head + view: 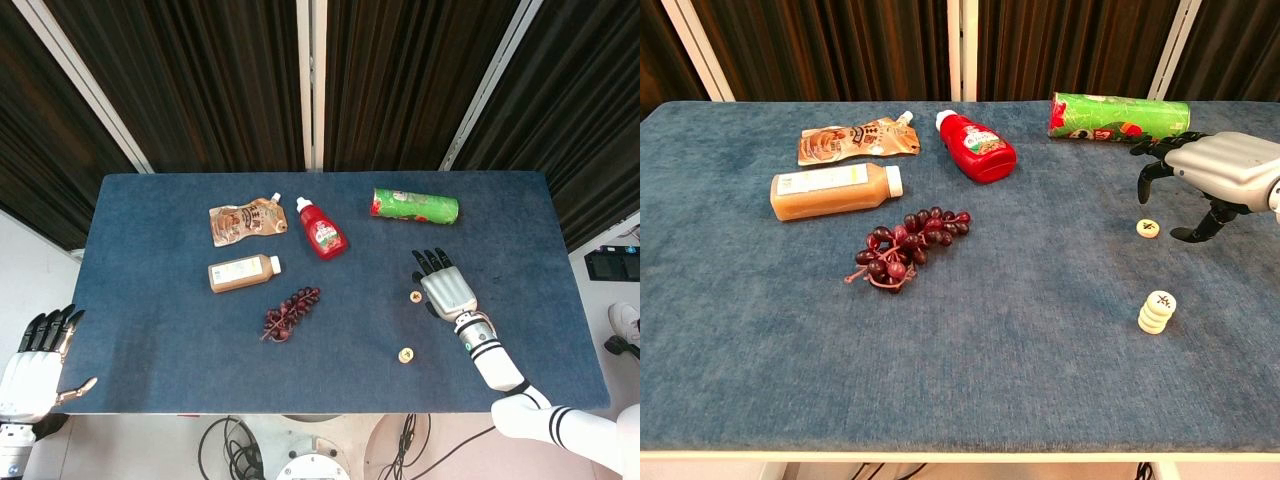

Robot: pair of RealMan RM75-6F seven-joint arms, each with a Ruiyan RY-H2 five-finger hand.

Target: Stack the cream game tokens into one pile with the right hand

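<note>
The right hand (1210, 175), released with fingers spread, hovers beside the lone token (1148, 228), the stacked pile (1157, 312) at its six o'clock on open table (1040, 380).

Lighting: even, bright, diffuse, from overhead. Shadows: soft and short, seen under the metallic silver right hand (1212, 172). Focus: sharp in both views. Glare: none noted on the blue felt-covered table (180, 330).

The left hand (35, 362) sits at the head view's left edge, its arm cut off; the chest view misses it. The right hand (1217, 170) runs off that view's right edge. The lone token's (1148, 228) mark is too small to read.
</note>
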